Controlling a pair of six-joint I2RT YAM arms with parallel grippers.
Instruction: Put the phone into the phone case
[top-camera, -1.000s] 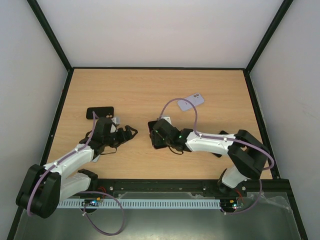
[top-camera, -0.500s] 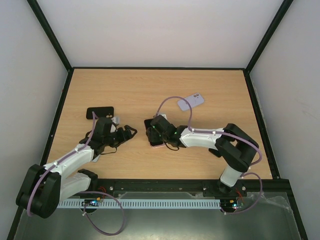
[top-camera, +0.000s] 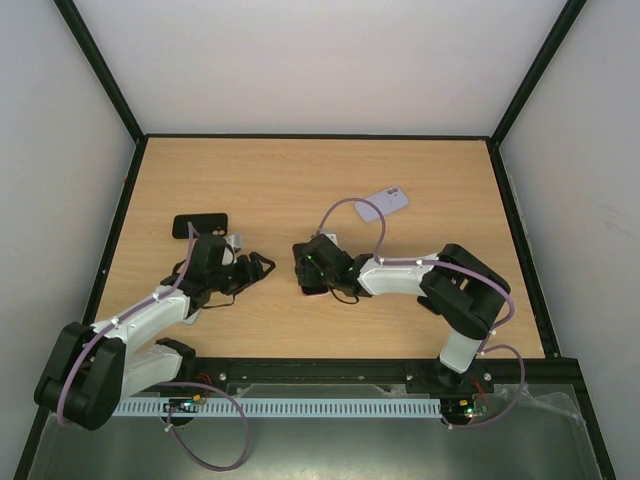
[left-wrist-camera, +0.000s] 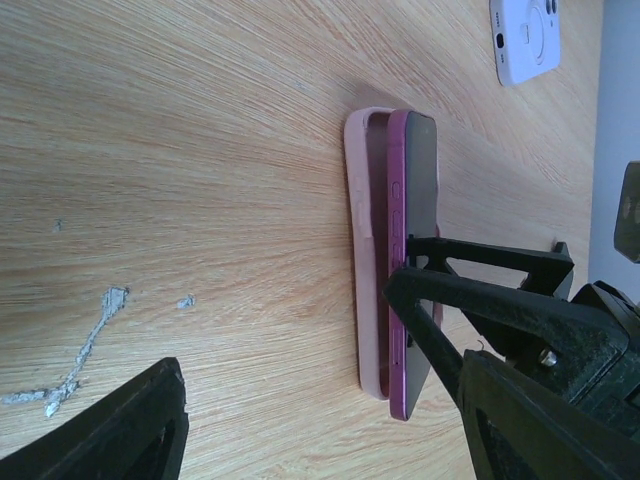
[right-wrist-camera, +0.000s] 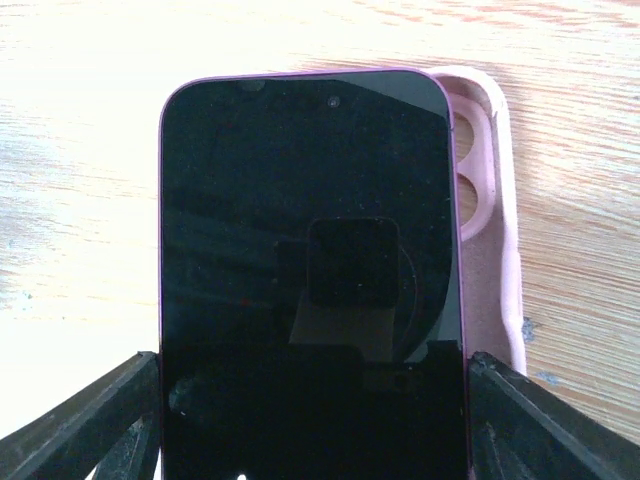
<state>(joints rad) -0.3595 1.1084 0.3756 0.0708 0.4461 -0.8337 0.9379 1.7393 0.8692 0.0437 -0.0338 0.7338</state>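
Two robot arms reach over a wooden bench (top-camera: 300, 180). The right hand (top-camera: 306, 270) is opening around a purple phone (right-wrist-camera: 310, 250), with a finger (right-wrist-camera: 90, 425) beside each long edge near one end. The phone, dark screen up, lies over a pink phone case (right-wrist-camera: 487, 200) near the middle of the bench. It is shifted sideways, so a strip of case with its camera opening shows beside it. The phone's buttoned edge stands above the case rim, not seated inside. The left hand (top-camera: 254, 266) is near the phone's left, fingers spread, holding nothing. A white phone-shaped object (top-camera: 382, 202) lies farther back on the bench, and a flat black object (top-camera: 200, 225) lies at the left.
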